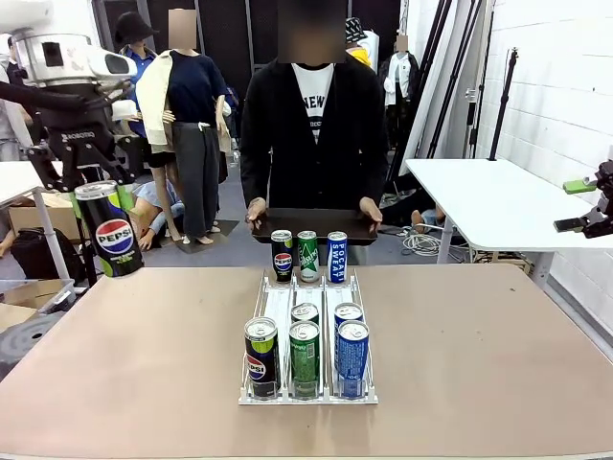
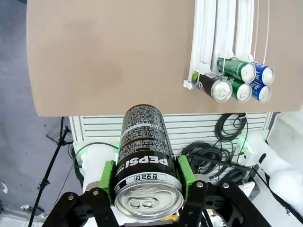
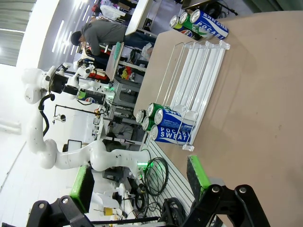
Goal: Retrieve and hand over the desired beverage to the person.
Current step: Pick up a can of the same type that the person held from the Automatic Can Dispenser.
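My left gripper [image 1: 103, 206] is raised over the table's left edge, shut on a black Pepsi can [image 1: 110, 230]. In the left wrist view the Pepsi can [image 2: 142, 142] sits between the green pads [image 2: 108, 177] of the left gripper [image 2: 147, 179]. The person [image 1: 311, 115], in a black jacket over a white T-shirt, stands at the far side holding a black tray [image 1: 311, 225] with both hands. My right gripper [image 1: 575, 205] hangs open off the table's right side. In its own view the right gripper [image 3: 139, 182] has nothing between its fingers.
A white wire rack [image 1: 278, 307] lies mid-table with three cans at its far end [image 1: 307, 256] and several at its near end [image 1: 305, 355]. The rack [image 2: 208, 38] and its cans [image 3: 168, 125] also show in the wrist views. A white table [image 1: 488, 201] stands at the right.
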You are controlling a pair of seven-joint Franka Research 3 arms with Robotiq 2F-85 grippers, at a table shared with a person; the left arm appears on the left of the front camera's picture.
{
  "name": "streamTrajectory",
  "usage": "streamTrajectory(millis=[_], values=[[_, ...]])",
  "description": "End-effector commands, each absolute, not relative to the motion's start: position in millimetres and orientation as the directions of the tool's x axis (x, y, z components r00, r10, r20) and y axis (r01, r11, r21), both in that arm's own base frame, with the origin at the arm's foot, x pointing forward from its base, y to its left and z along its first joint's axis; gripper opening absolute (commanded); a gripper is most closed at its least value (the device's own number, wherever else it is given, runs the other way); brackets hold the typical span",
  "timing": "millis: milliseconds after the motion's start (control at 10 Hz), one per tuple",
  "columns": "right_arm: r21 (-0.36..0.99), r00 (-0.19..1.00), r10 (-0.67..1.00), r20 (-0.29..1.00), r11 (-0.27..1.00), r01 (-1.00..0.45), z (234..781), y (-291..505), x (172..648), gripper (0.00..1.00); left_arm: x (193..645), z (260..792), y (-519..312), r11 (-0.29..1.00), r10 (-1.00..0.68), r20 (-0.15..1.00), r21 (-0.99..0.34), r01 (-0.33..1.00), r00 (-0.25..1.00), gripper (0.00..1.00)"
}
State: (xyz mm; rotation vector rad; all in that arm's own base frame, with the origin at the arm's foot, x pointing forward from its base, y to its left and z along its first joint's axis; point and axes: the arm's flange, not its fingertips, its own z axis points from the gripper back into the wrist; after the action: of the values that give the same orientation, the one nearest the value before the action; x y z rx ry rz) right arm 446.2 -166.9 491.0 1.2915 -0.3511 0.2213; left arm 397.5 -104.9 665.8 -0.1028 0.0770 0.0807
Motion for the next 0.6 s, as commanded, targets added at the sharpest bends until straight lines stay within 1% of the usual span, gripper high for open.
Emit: streamTrajectory(millis=[0, 100, 300, 400, 500], values=[[0.901, 0.930, -0.035, 0.366, 0.264, -0.345, 491.8, -165.5, 446.4, 1.00, 405.3, 681.5, -85.5, 0.993, 0.064, -0.077, -0.094, -0.071, 0.995, 0.00], [0.901, 0.930, -0.035, 0.366, 0.264, -0.345, 491.8, -165.5, 446.4, 1.00, 409.8, 683.5, -76.8, 0.993, 0.091, -0.060, -0.070, -0.095, 0.994, 0.00], [0.901, 0.930, -0.035, 0.366, 0.264, -0.345, 491.8, -165.5, 446.4, 1.00, 412.9, 690.9, -67.1, 0.991, 0.117, -0.009, -0.066, -0.117, 0.993, 0.00], [0.901, 0.930, -0.035, 0.366, 0.264, -0.345, 491.8, -165.5, 446.4, 1.00, 413.9, 694.5, -67.0, 0.991, 0.112, -0.004, -0.069, -0.113, 0.994, 0.00], [0.901, 0.930, -0.035, 0.366, 0.264, -0.345, 491.8, -165.5, 446.4, 1.00, 410.5, 680.3, -70.2, 0.990, 0.117, -0.046, -0.079, -0.120, 0.992, 0.00]])
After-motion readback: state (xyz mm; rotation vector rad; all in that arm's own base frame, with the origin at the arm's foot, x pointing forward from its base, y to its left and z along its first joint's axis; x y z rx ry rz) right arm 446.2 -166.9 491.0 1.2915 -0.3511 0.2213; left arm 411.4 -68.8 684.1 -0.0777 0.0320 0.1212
